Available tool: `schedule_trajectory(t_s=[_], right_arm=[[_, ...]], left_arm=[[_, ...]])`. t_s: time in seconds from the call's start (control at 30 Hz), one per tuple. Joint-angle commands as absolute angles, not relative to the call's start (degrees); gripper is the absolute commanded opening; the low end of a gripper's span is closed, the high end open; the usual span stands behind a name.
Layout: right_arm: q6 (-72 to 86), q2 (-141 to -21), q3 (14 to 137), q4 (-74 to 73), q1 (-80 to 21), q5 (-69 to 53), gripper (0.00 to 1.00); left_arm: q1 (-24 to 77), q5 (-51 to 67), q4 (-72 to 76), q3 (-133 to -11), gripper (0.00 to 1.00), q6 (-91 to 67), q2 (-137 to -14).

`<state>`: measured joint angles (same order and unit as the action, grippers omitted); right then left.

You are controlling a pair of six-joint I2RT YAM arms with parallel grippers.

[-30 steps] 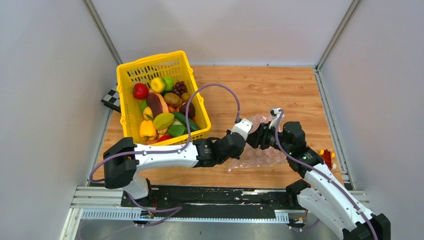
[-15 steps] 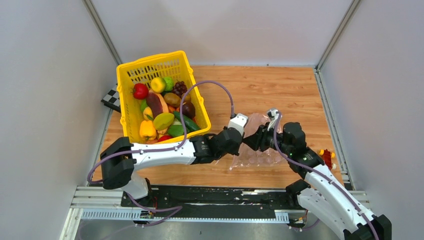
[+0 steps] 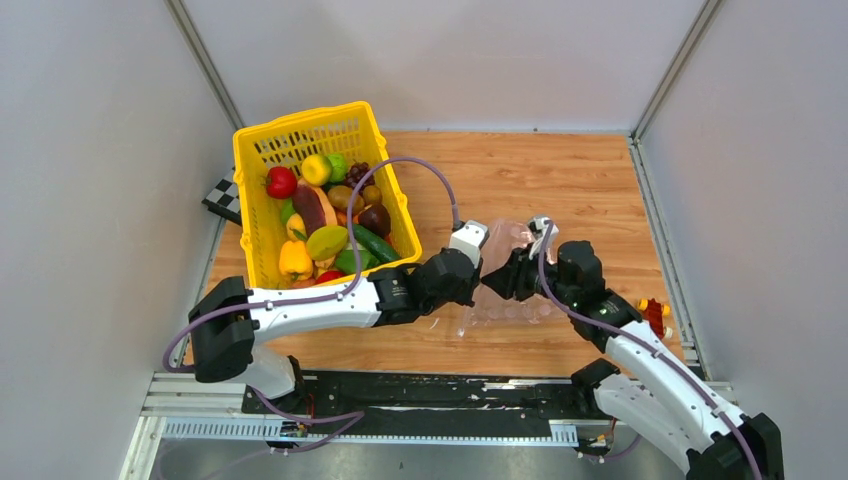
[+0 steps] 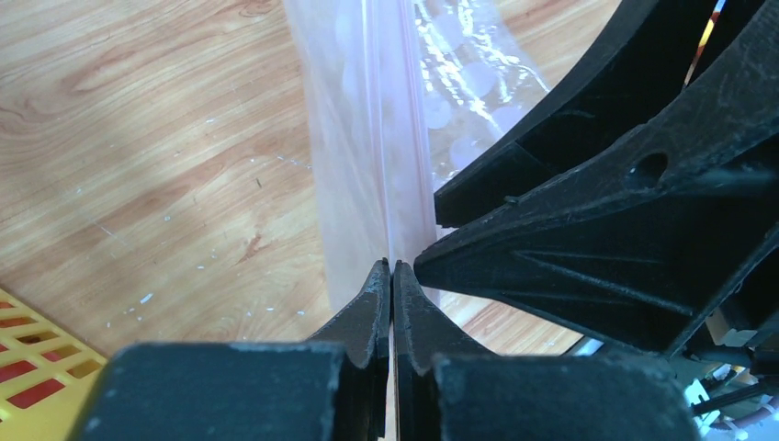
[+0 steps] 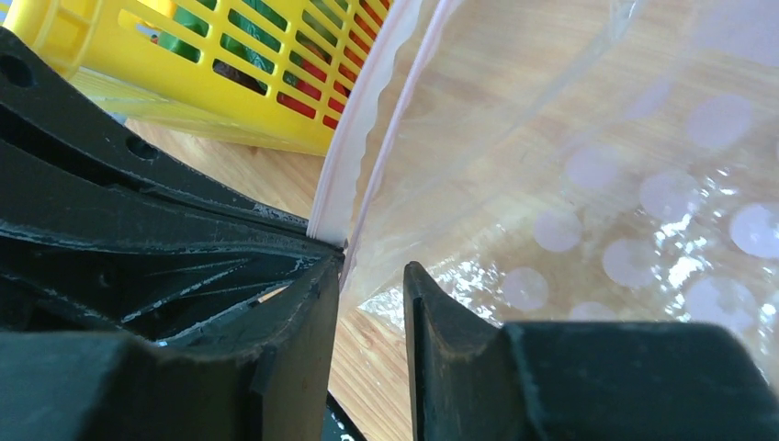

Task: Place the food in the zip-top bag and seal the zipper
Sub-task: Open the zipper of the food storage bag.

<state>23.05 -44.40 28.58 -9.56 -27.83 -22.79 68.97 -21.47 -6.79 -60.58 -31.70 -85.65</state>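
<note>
**Desk:** Where did your left gripper stand at this moment?

**Caption:** Its jaws were pressed fully together on the zipper. That pale pink strip ran straight away from the fingertips in your left wrist view.

**Desk:** And your right gripper?

**Caption:** It met the left one nose to nose over the wooden table. Its fingers stood narrowly parted, with a slim gap between them. The zipper's wavy edge came down against the inner face of one finger, and the clear film hung at the gap. You could not tell from the pictures whether either finger pressed the plastic.

**Desk:** Where was the zip-top bag?

**Caption:** It lay right of centre on the boards, between and under your two wrists, with its zipper end lifted toward the grippers. White dots showed through the crumpled film.

**Desk:** And the food?

**Caption:** The toy fruits and vegetables were all heaped in the yellow lattice basket at your far left. The basket sat just beside the bag's zipper end.
</note>
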Motion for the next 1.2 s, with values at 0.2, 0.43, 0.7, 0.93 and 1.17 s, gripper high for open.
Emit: schedule_trajectory(t_s=[0.2,0.43,0.7,0.93,1.17], right_arm=[[28.4,-43.5,33.3,-6.8,-37.3,-5.4,0.35],[27.9,-48.4,36.8,-12.8,-41.9,7.1,0.23],[27.8,-45.0,35.6,-9.9,-43.1,6.4,0.11],[28.1,-43.0,42.8,-21.6,-45.8,10.7,0.0],[27.0,-49.0,64.3,-53.1,-47.1,24.2,0.0]], left_arm=[[68.8,-22.0,-4.0,-59.8,0.02,-33.0,-82.3],[68.7,-22.0,-3.7,-59.2,0.02,-33.1,-80.2],[66.9,-21.8,-4.3,-58.0,0.02,-32.5,-77.6],[65.6,-22.1,-5.2,-59.2,0.02,-31.8,-77.3],[63.9,-23.0,-8.2,-65.4,0.02,-30.3,-79.5]])
